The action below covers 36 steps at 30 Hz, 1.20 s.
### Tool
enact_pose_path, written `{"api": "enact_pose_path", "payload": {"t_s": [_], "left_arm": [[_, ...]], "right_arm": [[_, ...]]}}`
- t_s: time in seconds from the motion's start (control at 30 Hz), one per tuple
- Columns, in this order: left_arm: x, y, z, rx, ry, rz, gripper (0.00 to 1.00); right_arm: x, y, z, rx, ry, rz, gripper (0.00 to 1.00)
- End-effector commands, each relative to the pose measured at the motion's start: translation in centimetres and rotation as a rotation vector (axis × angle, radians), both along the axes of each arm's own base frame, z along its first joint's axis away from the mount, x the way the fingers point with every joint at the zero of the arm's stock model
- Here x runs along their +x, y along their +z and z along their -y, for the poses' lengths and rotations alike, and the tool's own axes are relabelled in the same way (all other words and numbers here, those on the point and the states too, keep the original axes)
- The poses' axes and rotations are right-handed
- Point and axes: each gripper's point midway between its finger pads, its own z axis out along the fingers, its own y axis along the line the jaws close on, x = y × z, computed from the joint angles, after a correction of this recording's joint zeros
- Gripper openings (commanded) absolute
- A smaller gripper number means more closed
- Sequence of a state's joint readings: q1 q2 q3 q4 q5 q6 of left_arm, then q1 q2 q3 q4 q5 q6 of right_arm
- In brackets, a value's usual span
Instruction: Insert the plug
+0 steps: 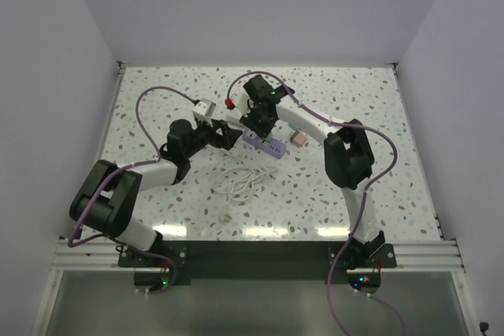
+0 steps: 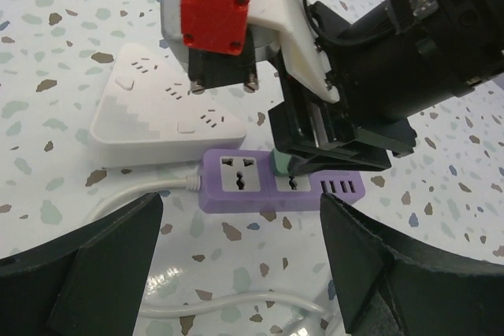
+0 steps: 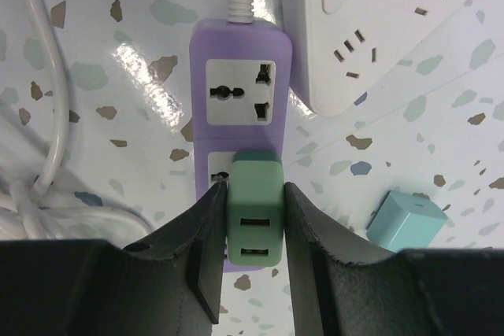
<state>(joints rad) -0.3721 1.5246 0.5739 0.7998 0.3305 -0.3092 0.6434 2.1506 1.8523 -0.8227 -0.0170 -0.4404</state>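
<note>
The plug [image 3: 253,210] is a green block with two USB slots, and my right gripper [image 3: 253,190] is shut on its sides. It stands on the second socket of the purple power strip [image 3: 240,53], and the first socket is free. In the left wrist view the green plug [image 2: 279,164] meets the purple strip [image 2: 236,182] under the right gripper [image 2: 331,147]; how deep it sits is hidden. My left gripper [image 2: 240,273] is open just left of the strip, holding nothing. From above, both grippers [image 1: 260,120] [image 1: 228,135] meet at the strip [image 1: 264,144].
A white triangular power strip [image 2: 157,108] lies right behind the purple one, also seen at the right wrist [image 3: 370,29]. A light blue cube adapter [image 3: 409,222] lies right of the strip. The strip's coiled white cable [image 1: 240,181] lies on the speckled table nearer the arm bases.
</note>
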Motion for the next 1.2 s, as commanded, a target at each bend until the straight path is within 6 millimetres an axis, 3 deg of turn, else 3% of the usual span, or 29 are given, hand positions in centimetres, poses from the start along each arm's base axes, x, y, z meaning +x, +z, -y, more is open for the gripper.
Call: {"api": "enact_pose_path", "payload": {"t_s": [0.0, 0.37, 0.7, 0.97, 1.17], "left_arm": [[0.0, 2.2, -0.2, -0.005, -0.011, 0.090, 0.87], [0.0, 2.3, -0.3, -0.008, -0.015, 0.094, 0.87], [0.0, 2.3, -0.6, -0.005, -0.011, 0.091, 0.87], [0.0, 2.6, -1.1, 0.005, 0.004, 0.081, 0.87], [0.1, 3.2, -2.4, 0.018, 0.081, 0.081, 0.89]], "right_arm": [[0.7, -0.8, -0.2, -0.024, 0.032, -0.009, 0.04], [-0.3, -2.6, 1.1, -0.039, 0.003, -0.019, 0.03], [-2.4, -5.5, 4.8, -0.056, -0.084, -0.074, 0.02], [-2.7, -4.5, 4.4, 0.017, -0.150, -0.068, 0.03], [-4.1, -5.4, 5.0, 0.033, -0.277, -0.094, 0.03]]}}
